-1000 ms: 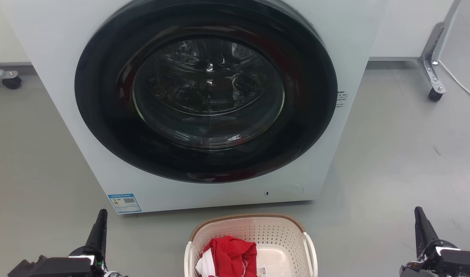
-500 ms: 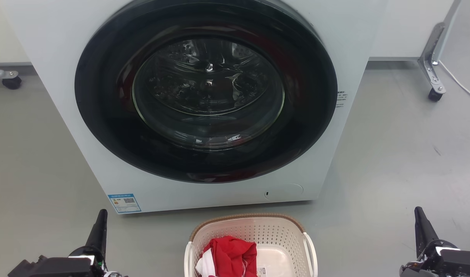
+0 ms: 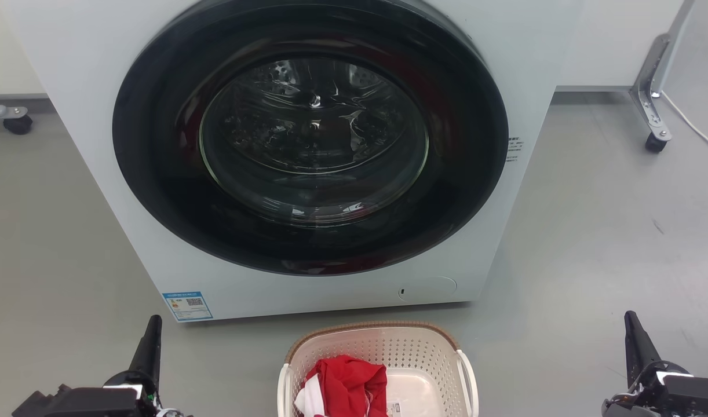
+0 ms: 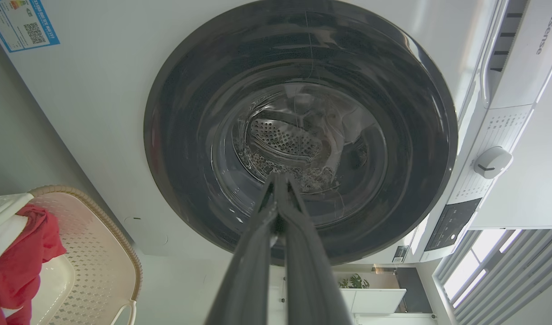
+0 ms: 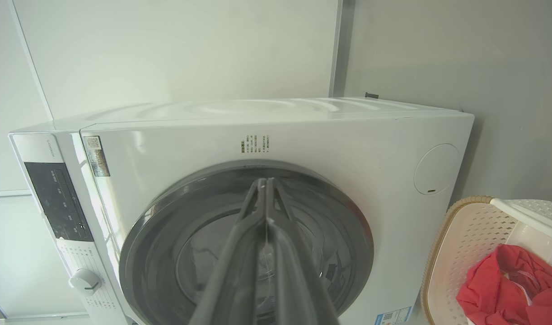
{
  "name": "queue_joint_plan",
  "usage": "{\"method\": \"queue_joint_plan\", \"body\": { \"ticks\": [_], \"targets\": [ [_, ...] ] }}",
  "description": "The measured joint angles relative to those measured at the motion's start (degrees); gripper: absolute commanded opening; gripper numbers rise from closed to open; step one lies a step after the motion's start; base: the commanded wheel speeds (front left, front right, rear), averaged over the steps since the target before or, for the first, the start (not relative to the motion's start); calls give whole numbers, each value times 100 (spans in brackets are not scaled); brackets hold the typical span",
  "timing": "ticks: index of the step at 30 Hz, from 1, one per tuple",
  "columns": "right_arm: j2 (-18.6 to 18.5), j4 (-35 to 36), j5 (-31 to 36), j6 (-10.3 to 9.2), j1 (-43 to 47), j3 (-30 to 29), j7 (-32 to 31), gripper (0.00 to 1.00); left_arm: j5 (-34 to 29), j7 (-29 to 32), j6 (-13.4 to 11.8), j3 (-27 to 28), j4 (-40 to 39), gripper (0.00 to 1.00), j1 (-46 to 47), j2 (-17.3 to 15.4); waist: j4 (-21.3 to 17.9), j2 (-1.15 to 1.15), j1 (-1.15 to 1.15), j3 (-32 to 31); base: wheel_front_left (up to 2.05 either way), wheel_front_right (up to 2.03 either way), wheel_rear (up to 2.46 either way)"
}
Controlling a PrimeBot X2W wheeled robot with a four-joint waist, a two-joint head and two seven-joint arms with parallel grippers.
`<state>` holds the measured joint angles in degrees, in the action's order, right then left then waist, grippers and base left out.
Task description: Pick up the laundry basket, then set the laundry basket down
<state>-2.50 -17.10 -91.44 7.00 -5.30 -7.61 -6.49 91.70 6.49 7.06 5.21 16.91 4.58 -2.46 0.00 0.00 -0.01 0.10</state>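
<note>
Nothing has moved — wrist views show left end effector (image 4: 278,177) and right end effector (image 5: 265,181) clenched empty, off the laundry basket (image 3: 389,347).

The washer (image 3: 70,69) stood on the floor (image 3: 591,231), its door (image 3: 310,139) facing the robot. The laundry basket (image 3: 371,326) sat on the floor just before the washer's front, near it but apart. A bundle of cloth (image 3: 348,382) lay in the basket, toward its left side. The left gripper (image 3: 152,330) was well to the basket's left and the right gripper (image 3: 632,325) well to its right, both clear of it. A label (image 3: 187,305) sat at the washer's lower left corner. Behind and right of the washer stood a wheeled frame leg (image 3: 652,98), a cable (image 3: 693,130) on the floor beside it; a caster (image 3: 18,123) stood behind on the far left
</note>
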Motion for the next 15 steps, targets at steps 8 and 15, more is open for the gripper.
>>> {"method": "queue_joint_plan", "body": {
  "ticks": [8, 15],
  "targets": [
    [0, 1, 0, 0, 0, 0, 0, 0, 0, 0, 0, 0, 1, 0, 0, 0, 0, 0, 1, 0, 0, 0, 0],
    [0, 1, 0, 0, 0, 0, 0, 0, 0, 0, 0, 0, 1, 0, 0, 0, 0, 0, 1, 0, 0, 0, 0]
  ]
}}
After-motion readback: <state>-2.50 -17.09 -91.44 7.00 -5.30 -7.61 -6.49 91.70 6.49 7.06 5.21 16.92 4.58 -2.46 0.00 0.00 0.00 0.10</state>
